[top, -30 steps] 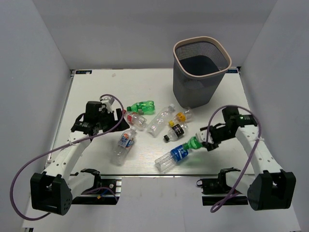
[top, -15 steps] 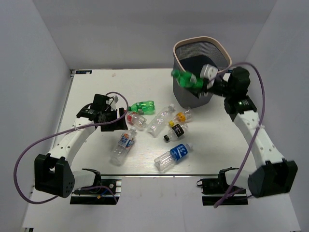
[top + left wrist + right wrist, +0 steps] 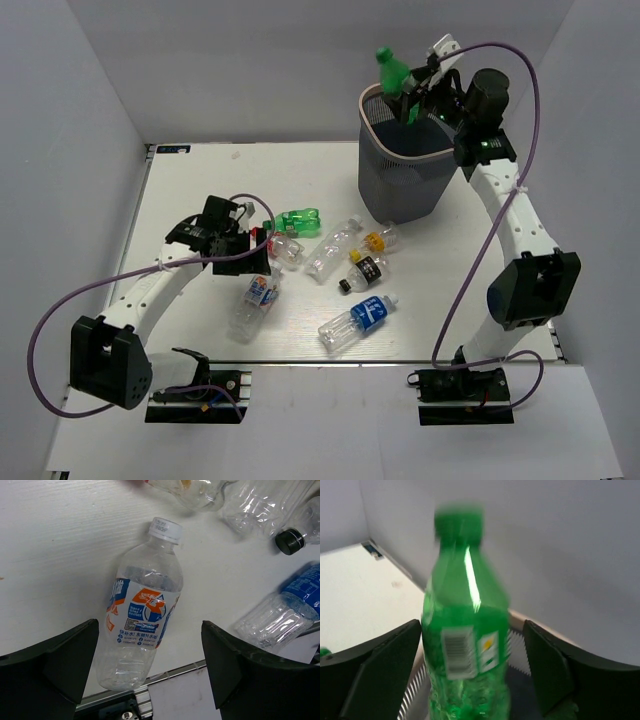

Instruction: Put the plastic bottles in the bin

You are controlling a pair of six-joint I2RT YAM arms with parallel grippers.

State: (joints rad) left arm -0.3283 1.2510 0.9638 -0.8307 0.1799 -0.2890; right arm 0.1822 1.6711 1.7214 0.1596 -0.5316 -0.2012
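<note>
The right jaws stand spread wider than the green plastic bottle between them. In the right wrist view a strip of background shows between the bottle and one finger. The other finger lies close beside it, and the blur hides whether they touch. This bottle is nearly upright, its long axis vertical with a slight lean, cap up and base down. It is over the opening of the tall dark grey mesh bin with the beige rim.

The left jaws are wide open and grip nothing. They are poised over a clear plastic bottle with a white cap and an orange-and-blue label. That bottle lies flat on the white surface, well to the left of the bin and nearer the arms. Its long axis runs diagonally, with the cap end turned roughly towards the bin.

Between it and the bin more bottles lie on their sides:
- a second green bottle, lying left to right;
- a clear red-labelled bottle;
- a longer clear bottle, slanting towards the bin;
- a small yellow-labelled bottle, just below the bin's base;
- a black-labelled bottle, its black cap pointing away from the bin;
- a blue-labelled bottle, near the surface's front edge, its cap towards the bin.
</note>
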